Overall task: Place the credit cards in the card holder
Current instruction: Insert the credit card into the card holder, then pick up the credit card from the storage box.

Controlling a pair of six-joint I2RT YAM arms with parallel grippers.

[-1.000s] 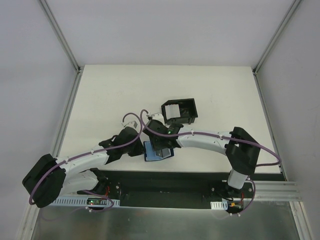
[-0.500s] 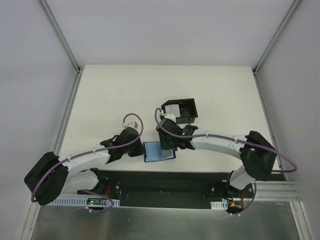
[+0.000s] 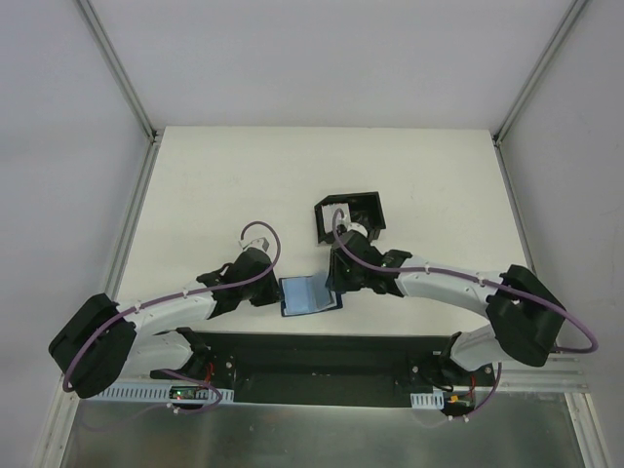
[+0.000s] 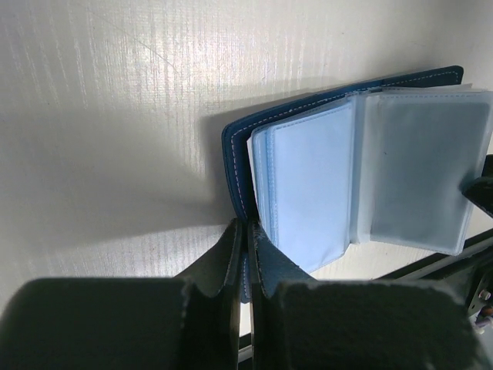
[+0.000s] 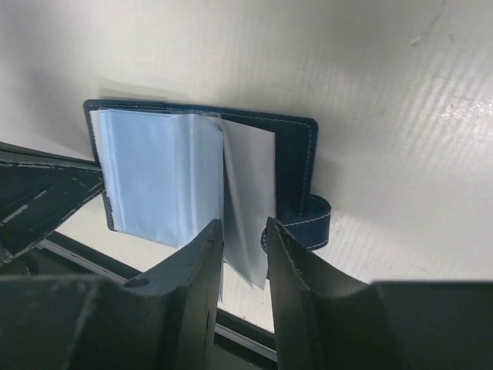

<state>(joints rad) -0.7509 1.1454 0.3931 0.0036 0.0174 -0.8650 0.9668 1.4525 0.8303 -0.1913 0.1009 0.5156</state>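
The dark blue card holder point(image 3: 307, 294) lies open near the table's front edge, its clear sleeves fanned out point(image 4: 308, 177). My left gripper point(image 4: 248, 231) is shut on the left edge of its blue cover point(image 4: 237, 154); it also shows in the top view point(image 3: 276, 292). My right gripper point(image 5: 245, 227) sits at the holder's right side point(image 3: 331, 285). Its jaws stand slightly apart astride a pale grey sheet point(image 5: 248, 193) that stands up from the holder; I cannot tell card from sleeve. A white credit card point(image 3: 335, 211) lies in the black box.
The black open-topped box point(image 3: 363, 216) stands just behind the right wrist. The holder's snap strap point(image 5: 314, 225) lies on the table right of the right finger. The dark base rail point(image 3: 322, 351) runs along the table's front edge.
The right arm has swung to the right and its wrist has pulled back from over the holder to its right edge. The holder now shows more fully. The left gripper has kept its hold.
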